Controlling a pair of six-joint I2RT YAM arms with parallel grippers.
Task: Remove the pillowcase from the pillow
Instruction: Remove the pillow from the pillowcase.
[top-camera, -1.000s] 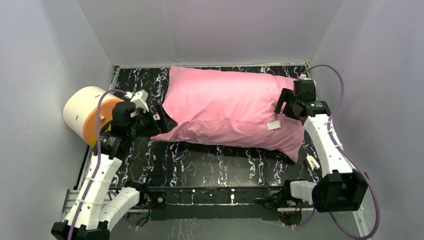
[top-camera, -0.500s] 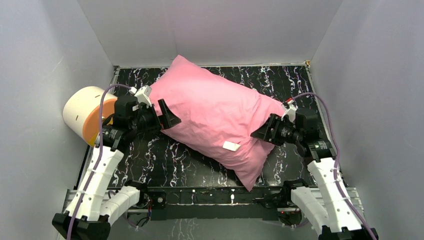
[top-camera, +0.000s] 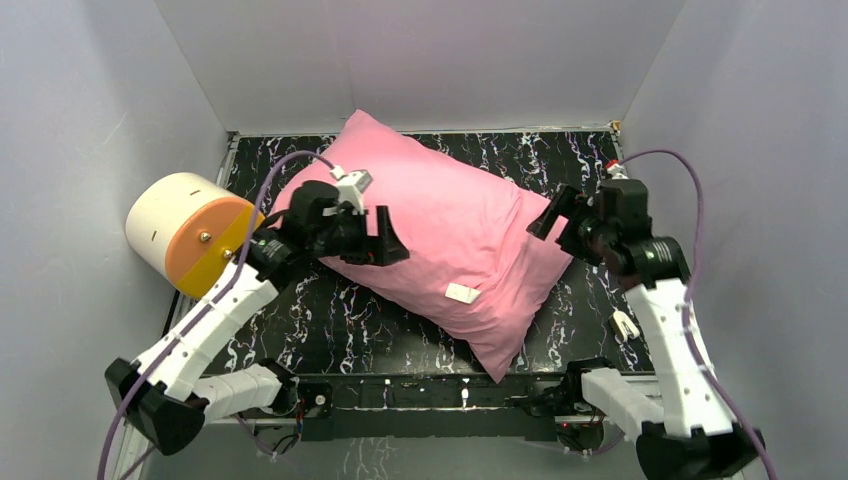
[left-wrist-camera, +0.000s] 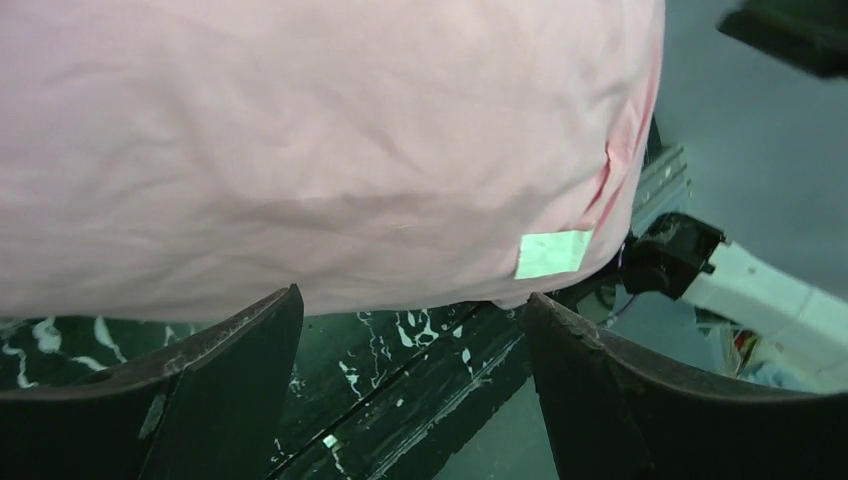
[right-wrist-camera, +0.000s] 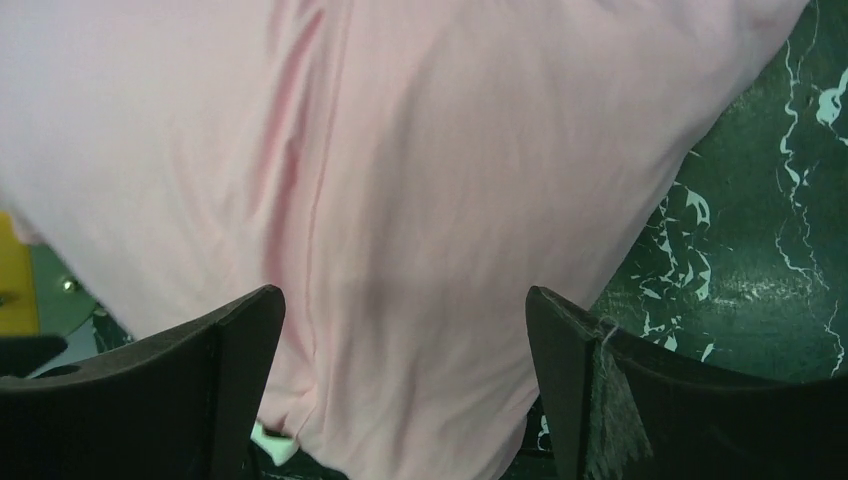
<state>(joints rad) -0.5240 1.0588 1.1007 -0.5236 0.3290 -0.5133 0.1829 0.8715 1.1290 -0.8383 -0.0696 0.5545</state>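
Your table is black with white marbling, boxed in by grey walls. The pillowcase lies across it on a slant, one corner up near the back wall and the other low toward the near edge. It covers the pillow completely, so you cannot see the pillow itself. A small white tag sits on the case near its lower edge. Your left gripper hangs over the case's left half with its fingers spread wide and nothing between them. Your right gripper faces the case's right edge, also spread and empty. A cream-and-orange cylinder lies at the table's left side, apart from the case.
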